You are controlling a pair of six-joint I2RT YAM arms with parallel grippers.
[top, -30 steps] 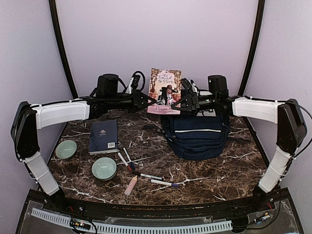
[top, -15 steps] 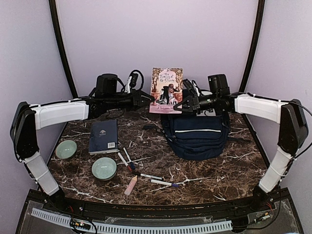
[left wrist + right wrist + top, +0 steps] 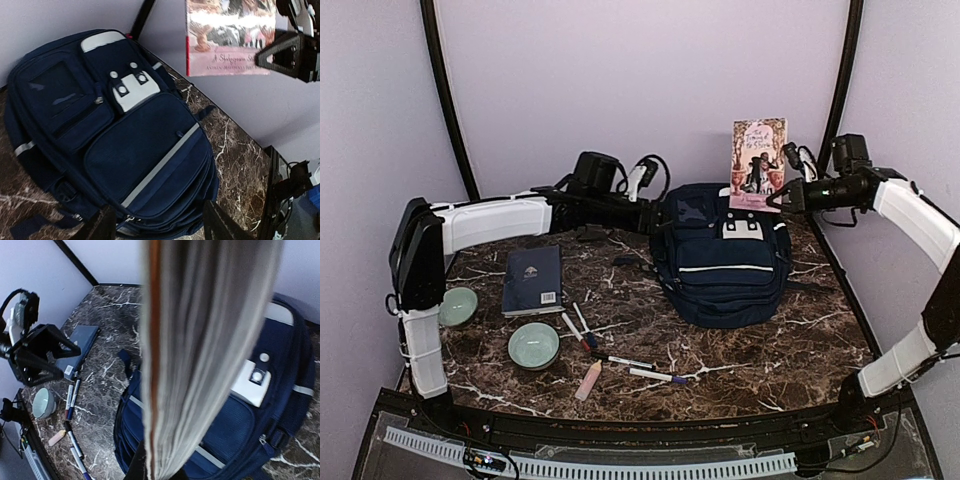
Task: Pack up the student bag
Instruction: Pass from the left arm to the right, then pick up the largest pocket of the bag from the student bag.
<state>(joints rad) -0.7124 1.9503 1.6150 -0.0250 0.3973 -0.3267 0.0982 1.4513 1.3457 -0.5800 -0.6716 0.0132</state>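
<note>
Loading step in hand: the right gripper [image 3: 775, 197] is clamped on a paperback book [image 3: 758, 160] held upright over the student bag [image 3: 725, 265], which lies apparently zipped on the tabletop [image 3: 800, 340]; the left gripper [image 3: 655, 215], jaws apart beside it, likely must open it first

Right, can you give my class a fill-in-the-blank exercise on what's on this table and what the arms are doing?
1. The right tool grips a paperback; the left tool holds ____.
2. The student bag is dark ____.
3. The flat navy book lies on the bag's ____ side, seen from above.
4. Beside that book sit ____ green bowls.
Missing words: nothing; blue; left; two.
</note>
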